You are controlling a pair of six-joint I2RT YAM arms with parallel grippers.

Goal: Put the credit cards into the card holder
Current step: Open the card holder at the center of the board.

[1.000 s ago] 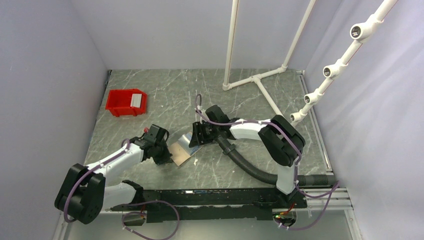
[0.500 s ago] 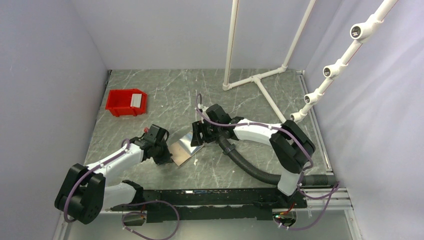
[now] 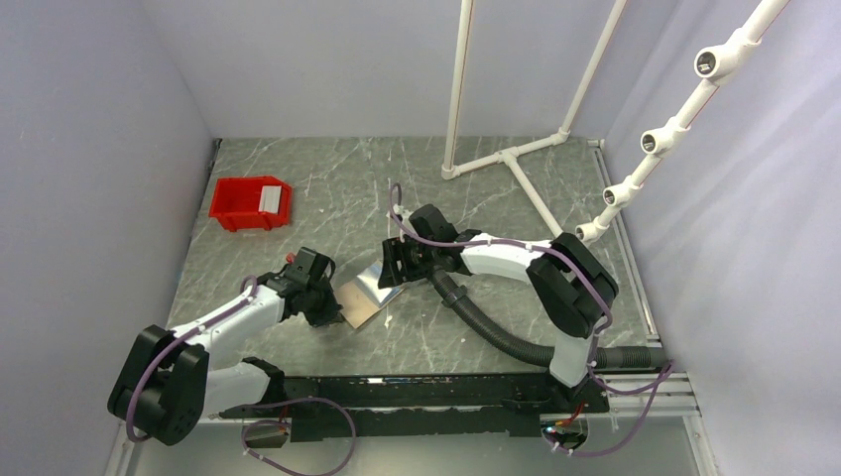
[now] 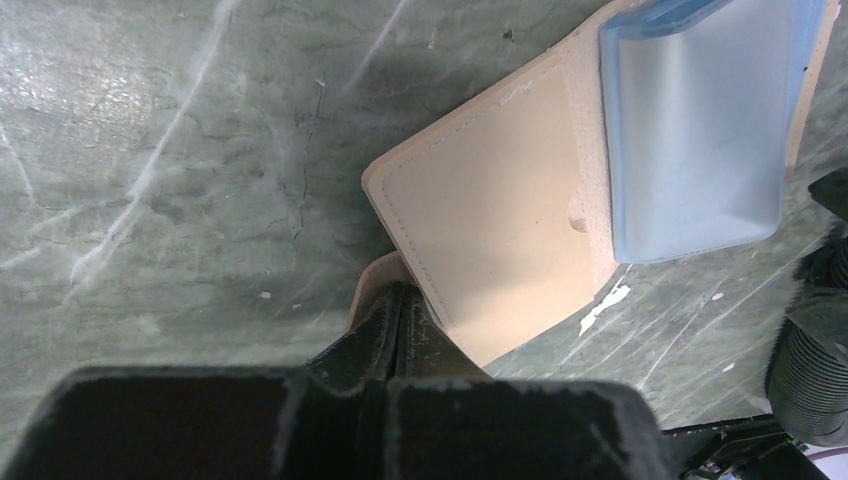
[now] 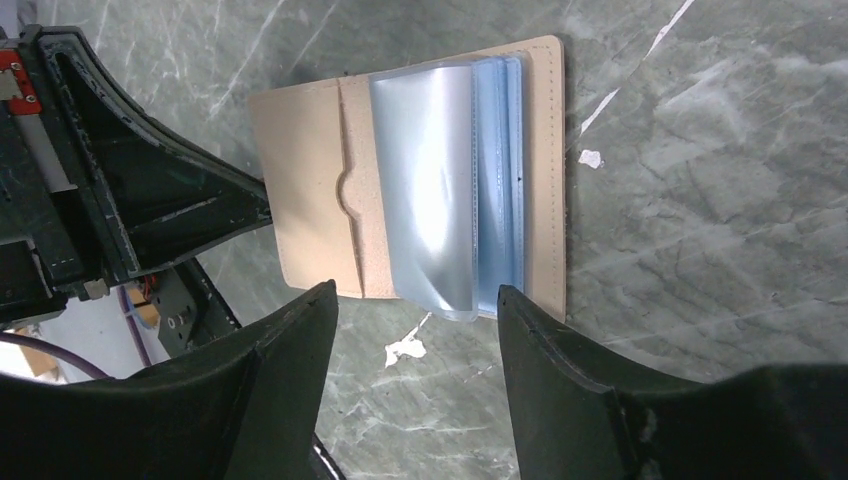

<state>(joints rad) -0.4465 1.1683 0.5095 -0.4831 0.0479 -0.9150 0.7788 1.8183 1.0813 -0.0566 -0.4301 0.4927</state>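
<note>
While the left gripper pins the card holder, the right hangs open over its sleeves

Since the card holder point(image 3: 359, 296) lies spread open on the counter point(image 3: 337, 178) directly between the two arms, the coming move turns on the line that joins them: the holder's long axis runs from near left to far right, with the left gripper point(image 4: 400, 318) at its near-left end and the right gripper point(image 5: 415, 295) above its far-right end. The left gripper's jaws are closed tight on the edge of the tan flap, clamping it down. The right gripper's jaws stand wide apart with nothing between them, hovering just over the holder without touching it.

Seen from the right wrist, the holder is pale tan leather with stitched edges and a thumb notch in its pocket. A stack of clear plastic sleeves point(image 5: 430, 190) with a bluish cast arches up from the right half. Whether any sleeve is filled cannot be told.

No credit cards show in either gripper. A pale flat piece point(image 3: 269, 198), perhaps one of them, lies in the red bin point(image 3: 238, 210), well apart at the far left. The left arm is nearer the bin but is occupied, so fetching likely falls to the free right arm
</note>
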